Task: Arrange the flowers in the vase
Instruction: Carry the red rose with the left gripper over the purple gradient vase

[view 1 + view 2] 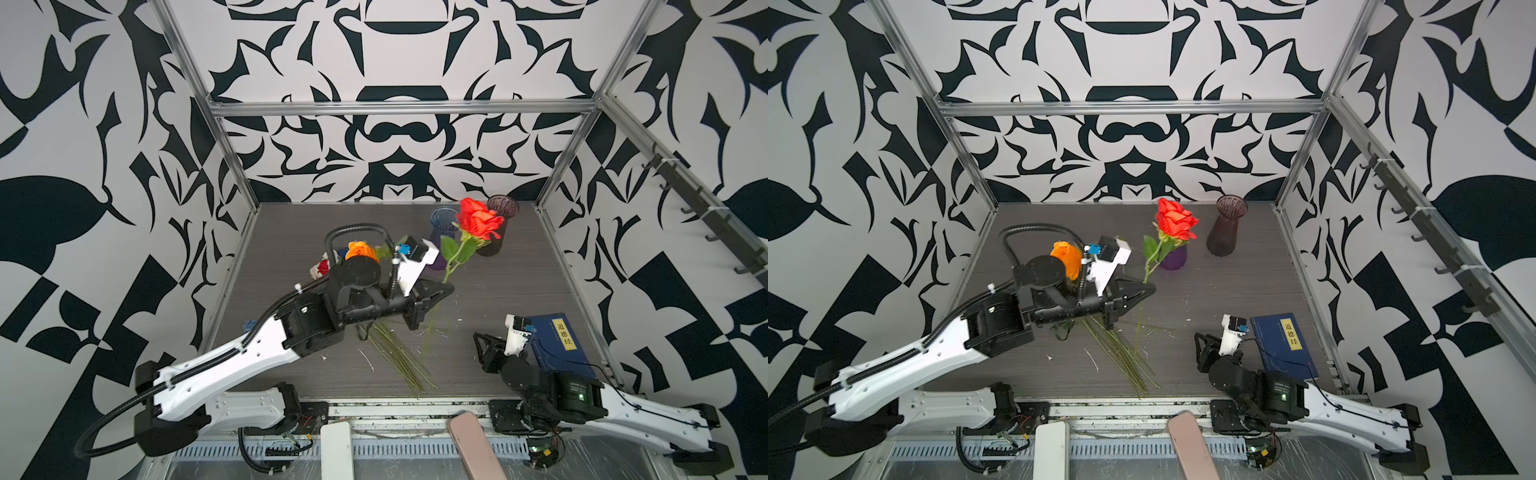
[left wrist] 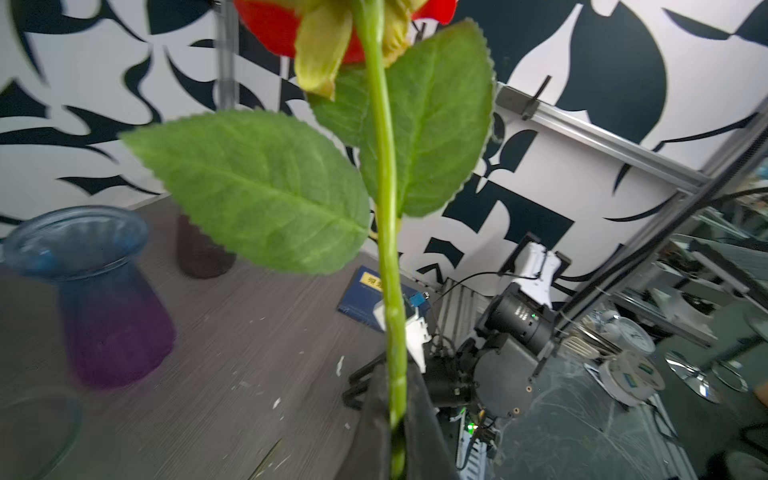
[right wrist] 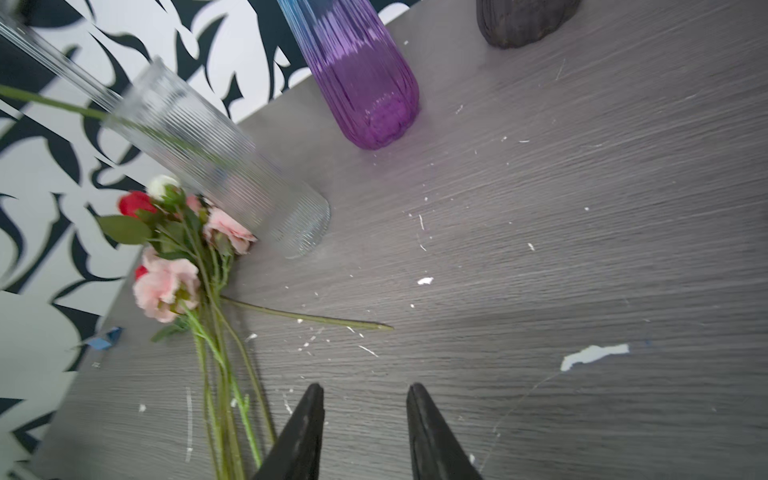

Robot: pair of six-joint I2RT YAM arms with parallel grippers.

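On the left of the desk (image 1: pixel 498 291) the other flowers (image 3: pixel 174 266) lie in a heap, with their thin stems pointing to the near edge. A clear vase (image 3: pixel 216 166) stands just beside their blooms. The left end effector (image 1: pixel 446 289) is pressed together on the stem of a red rose (image 1: pixel 478 220). It pinches about halfway down, so the bloom stands high and leans a little to the right.

The job now looks like getting that rose into a vase. The clear vase (image 1: pixel 1173 259) is the closest one, and a dark vase (image 1: pixel 1225 228) stands farther right. To do it well, lift until the stem end is above the rim, bring it over the mouth, then go down slowly. The long stem could bump the rim and tip the vase. Let go only when the stem is well inside.

The left arm reaches out over the middle of the desk, with its wrist turned so the rose points up. The right arm is folded low at the near right, beside a blue book (image 1: pixel 557 345) — the right end effector (image 3: pixel 365 415) is spread apart and holds nothing.
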